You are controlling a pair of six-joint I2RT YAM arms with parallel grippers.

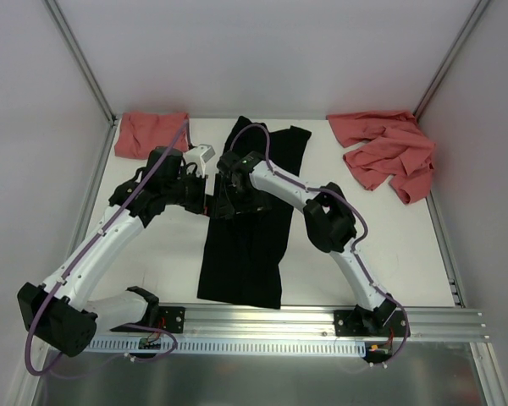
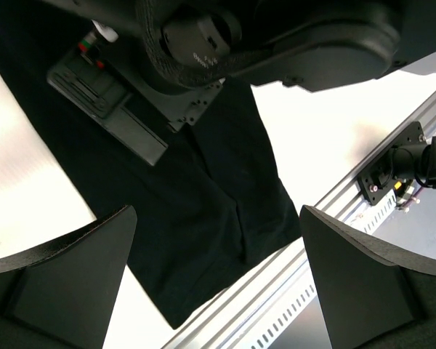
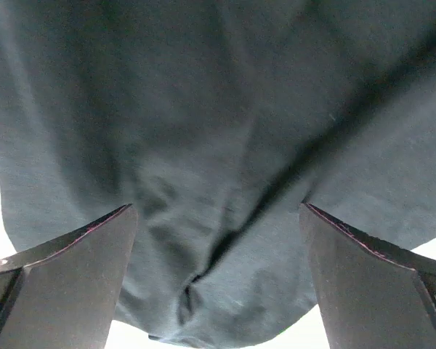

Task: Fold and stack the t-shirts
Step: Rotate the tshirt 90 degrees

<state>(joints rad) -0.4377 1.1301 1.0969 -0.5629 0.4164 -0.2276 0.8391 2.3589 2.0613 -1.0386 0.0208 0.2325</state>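
Centrally on the white counter [image 1: 389,245] lies the black t-shirt [image 1: 245,254], folded lengthwise into a long narrow strip that runs from twelve o'clock down to six o'clock. Its lower end reaches the metal rail [image 1: 322,317] at the near edge. The cloth is matte and dark, with soft creases and a fold line along its length. Both arms meet over its upper half. The left gripper [image 2: 218,218] hangs above the strip with its jaws spread wide and nothing between them. The right gripper [image 3: 218,211] is likewise wide open, close over the wrinkled black fabric, holding none of it. A compact salmon-red t-shirt [image 1: 151,133] sits at the ten o'clock corner. A crumpled salmon-red t-shirt [image 1: 389,148] sprawls at two o'clock, well apart from the black one.
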